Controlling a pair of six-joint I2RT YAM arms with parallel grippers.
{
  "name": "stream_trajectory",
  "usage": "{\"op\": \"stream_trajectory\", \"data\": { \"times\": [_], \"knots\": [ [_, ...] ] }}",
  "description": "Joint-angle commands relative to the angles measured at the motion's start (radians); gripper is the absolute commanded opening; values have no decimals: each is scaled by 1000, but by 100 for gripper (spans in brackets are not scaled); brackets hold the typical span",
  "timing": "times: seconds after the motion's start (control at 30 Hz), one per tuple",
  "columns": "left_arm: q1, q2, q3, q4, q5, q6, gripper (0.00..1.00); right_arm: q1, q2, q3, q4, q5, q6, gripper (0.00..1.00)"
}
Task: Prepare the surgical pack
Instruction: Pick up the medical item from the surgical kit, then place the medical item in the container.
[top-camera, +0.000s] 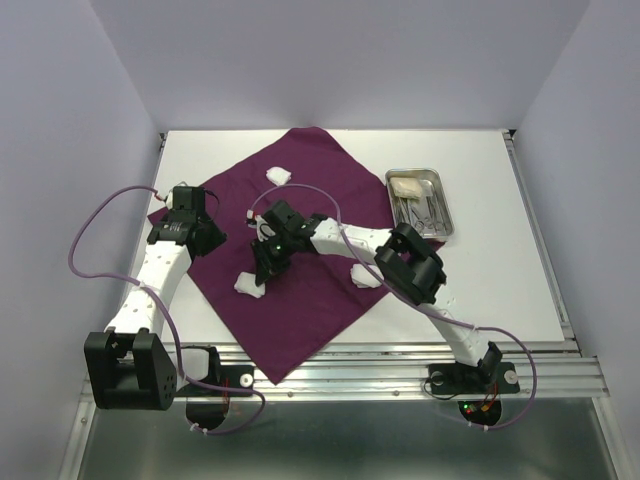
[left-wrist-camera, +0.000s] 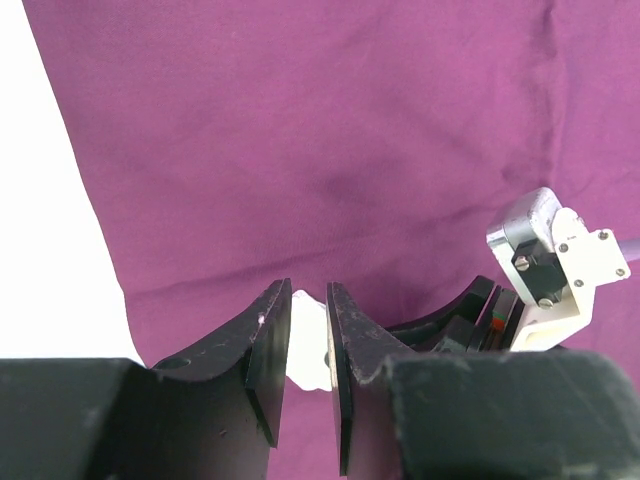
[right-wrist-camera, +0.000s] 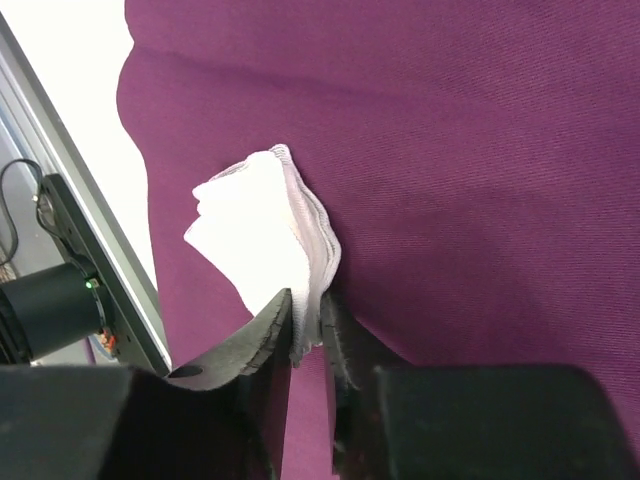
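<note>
The deep-purple cloth (top-camera: 315, 305) lies spread as a diamond on the white table. Three white gauze wads rest on it: one at the far corner (top-camera: 278, 175), one at the right (top-camera: 367, 277), and one at the near left (top-camera: 246, 285). My right gripper (top-camera: 262, 268) is shut on the edge of that near-left wad (right-wrist-camera: 255, 230). My left gripper (top-camera: 212, 238) hovers over the cloth's left part with its jaws a narrow gap apart and empty (left-wrist-camera: 308, 290). The same wad (left-wrist-camera: 308, 350) shows through that gap. The steel tray (top-camera: 447, 215) holds silver instruments and gauze.
The tray stands partly on the cloth, over its right corner. The right arm's gripper (left-wrist-camera: 545, 265) shows close by in the left wrist view. A metal rail (top-camera: 400, 365) runs along the near table edge, and plain walls stand on three sides.
</note>
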Motion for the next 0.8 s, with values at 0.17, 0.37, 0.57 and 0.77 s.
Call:
{"op": "stream_trajectory", "data": {
  "times": [0.17,0.37,0.57,0.77],
  "knots": [
    [-3,3,9,9,-29,10,32,5,-101,-29,20,92,-3,1],
    [-3,9,22,7,-41,16,32,-36,-199,-50,26,192,4,1],
    [-3,24,35,15,-39,21,32,-142,-326,-110,39,265,9,1],
    [-3,41,42,27,-33,26,32,-323,-486,-247,54,345,40,1]
  ]
}}
